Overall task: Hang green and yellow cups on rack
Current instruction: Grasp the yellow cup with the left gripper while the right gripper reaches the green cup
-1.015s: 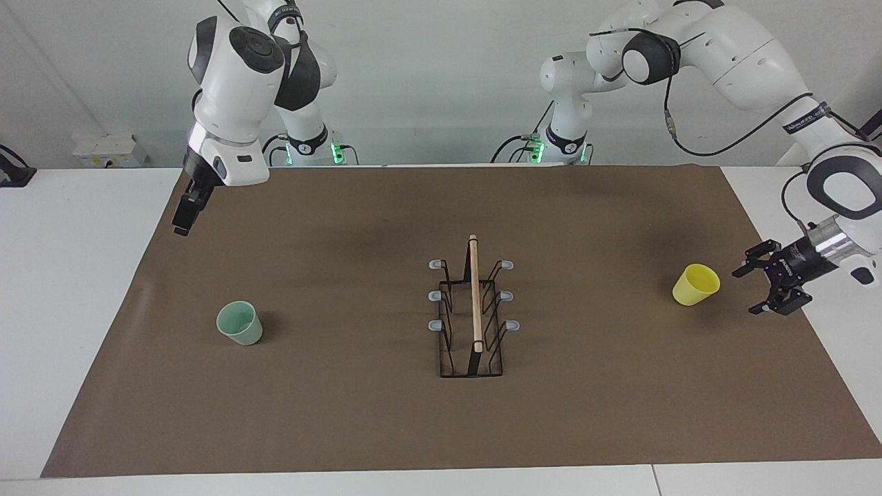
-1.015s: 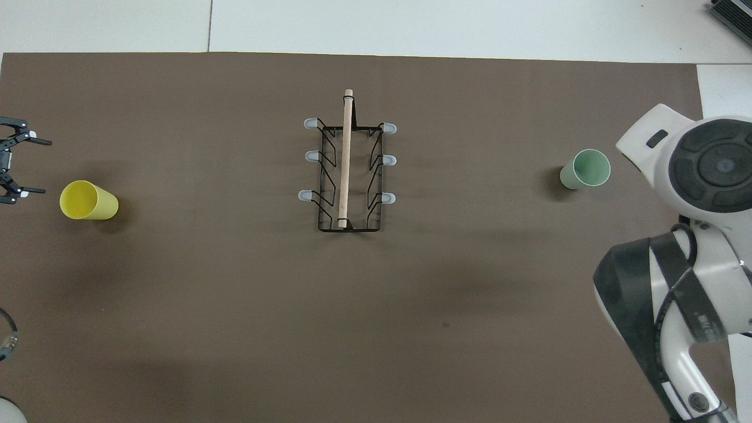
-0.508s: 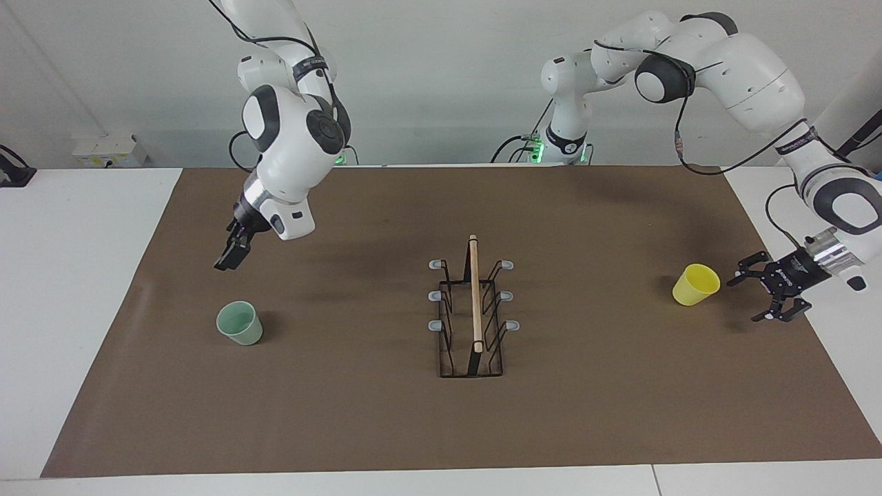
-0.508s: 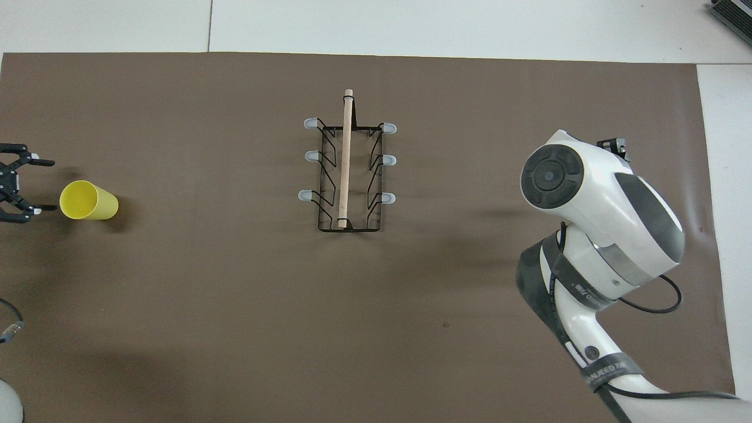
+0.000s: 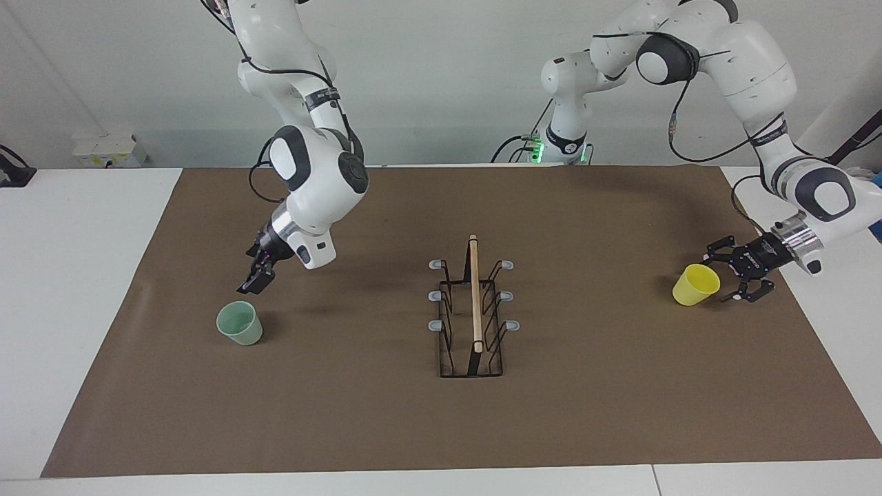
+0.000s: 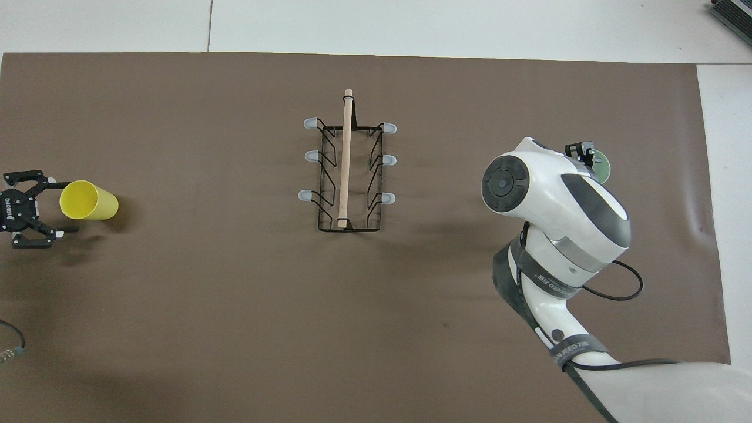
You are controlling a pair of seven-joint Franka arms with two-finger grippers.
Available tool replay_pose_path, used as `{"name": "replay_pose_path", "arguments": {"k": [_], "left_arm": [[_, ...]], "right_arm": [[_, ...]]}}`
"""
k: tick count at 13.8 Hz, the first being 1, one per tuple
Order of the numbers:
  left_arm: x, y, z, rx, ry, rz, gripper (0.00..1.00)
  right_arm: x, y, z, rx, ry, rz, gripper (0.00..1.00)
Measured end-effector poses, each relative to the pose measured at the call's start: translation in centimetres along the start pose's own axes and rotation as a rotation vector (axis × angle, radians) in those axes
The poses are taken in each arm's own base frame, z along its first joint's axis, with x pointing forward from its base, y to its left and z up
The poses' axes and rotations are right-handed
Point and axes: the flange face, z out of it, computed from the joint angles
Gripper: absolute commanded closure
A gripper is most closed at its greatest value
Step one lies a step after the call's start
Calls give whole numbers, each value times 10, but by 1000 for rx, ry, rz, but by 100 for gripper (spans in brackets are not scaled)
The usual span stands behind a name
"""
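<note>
Left gripper (image 5: pixel 732 280) open beside yellow cup (image 5: pixel 695 284); right gripper (image 5: pixel 255 282) over green cup (image 5: pixel 239 322), apparently open.

Left arm (image 5: pixel 723 55): reaches out from its base, forearm sloping down toward the left arm's end of the table. Left gripper (image 5: pixel 732 279) low over the table, turned sideways, fingers spread wide, holding nothing.

Right arm (image 5: pixel 313 172): elbow high, wrist angled down. Right gripper (image 5: pixel 251 282) hangs in the air, pointing down, jaws apart, empty.
</note>
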Motion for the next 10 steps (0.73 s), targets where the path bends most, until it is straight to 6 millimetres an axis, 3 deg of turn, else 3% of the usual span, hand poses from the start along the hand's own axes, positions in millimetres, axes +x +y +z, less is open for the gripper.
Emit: {"name": "replay_pose_path", "arguments": {"k": [5,10], "left_arm": [[-1,-12,0,-49,-13,-18,0],[5,-10,16,-104,34,-42,0]], "right_arm": [[51,-5,25,4,-49,23,0],[76,-1,38,-74,-55,-18,0]]}}
